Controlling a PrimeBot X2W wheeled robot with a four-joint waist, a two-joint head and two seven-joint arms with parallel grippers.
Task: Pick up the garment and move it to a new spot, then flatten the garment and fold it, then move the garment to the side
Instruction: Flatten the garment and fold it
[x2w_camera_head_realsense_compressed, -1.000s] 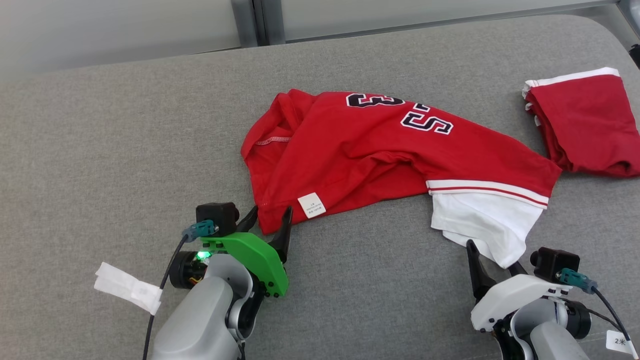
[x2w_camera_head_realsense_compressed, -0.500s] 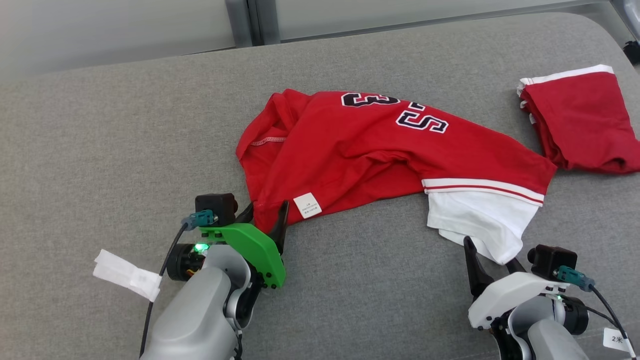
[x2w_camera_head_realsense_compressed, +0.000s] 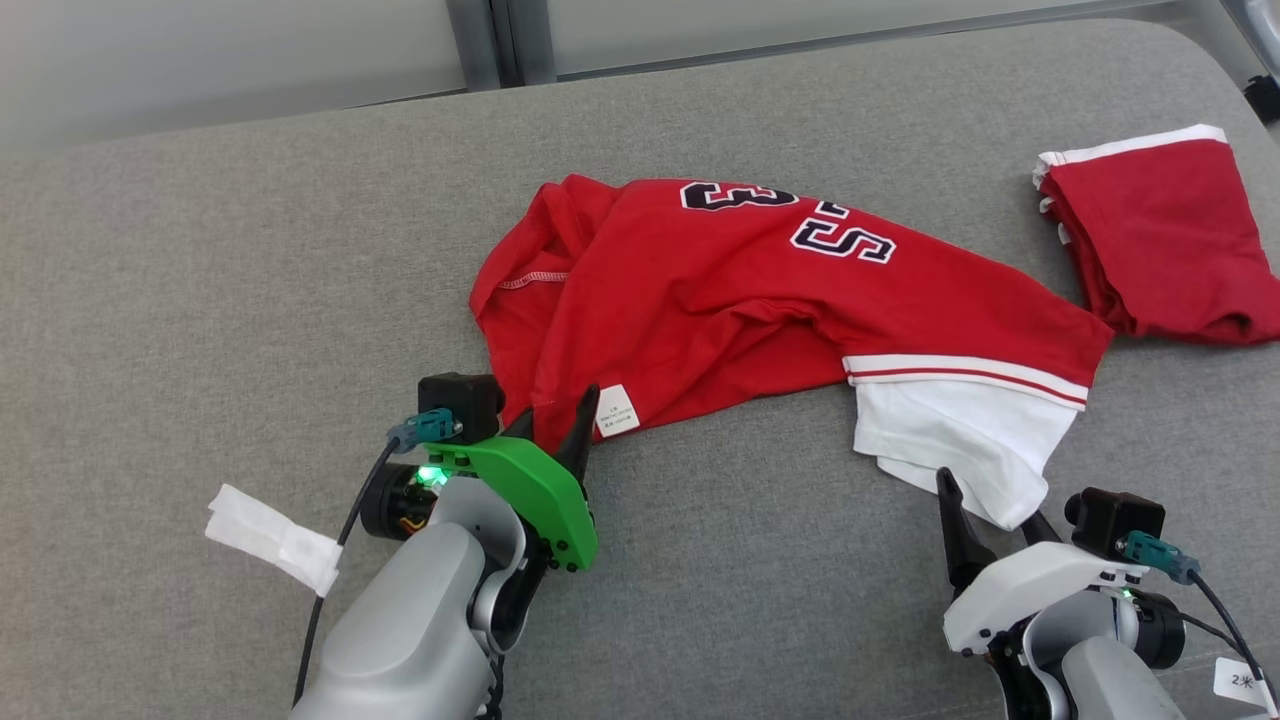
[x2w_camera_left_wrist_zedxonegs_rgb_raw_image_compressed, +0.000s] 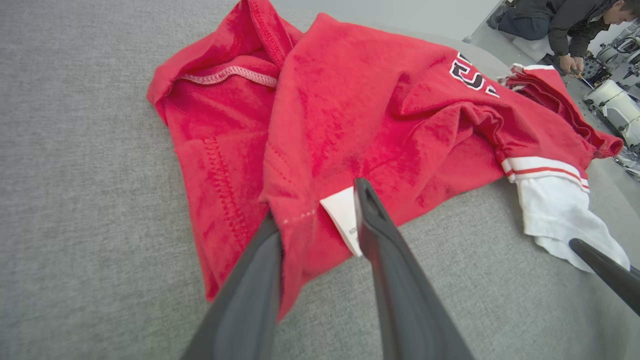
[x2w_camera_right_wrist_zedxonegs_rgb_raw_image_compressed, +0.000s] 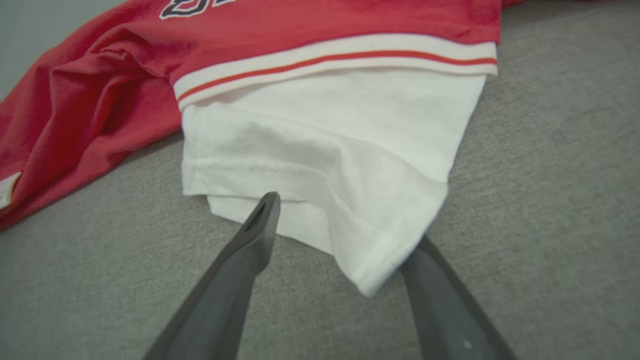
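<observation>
The crumpled red cotton jersey (x2w_camera_head_realsense_compressed: 740, 300) lies on the grey fabric cushion (x2w_camera_head_realsense_compressed: 200, 300). The left gripper (x2w_camera_head_realsense_compressed: 556, 408) straddles the jersey's hem corner, half closed; whether it pinches, I cannot tell. The right gripper (x2w_camera_head_realsense_compressed: 988, 502) stands open around the jersey's white sleeve.

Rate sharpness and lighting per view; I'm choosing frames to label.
Head view: soft, even light, the garment sharp, only faint shadows under its folds. Left wrist view: wide-angle stretching, the dark fingers loom large, far background bright. Right wrist view: softest focus, the white sleeve slightly washed out.
</observation>
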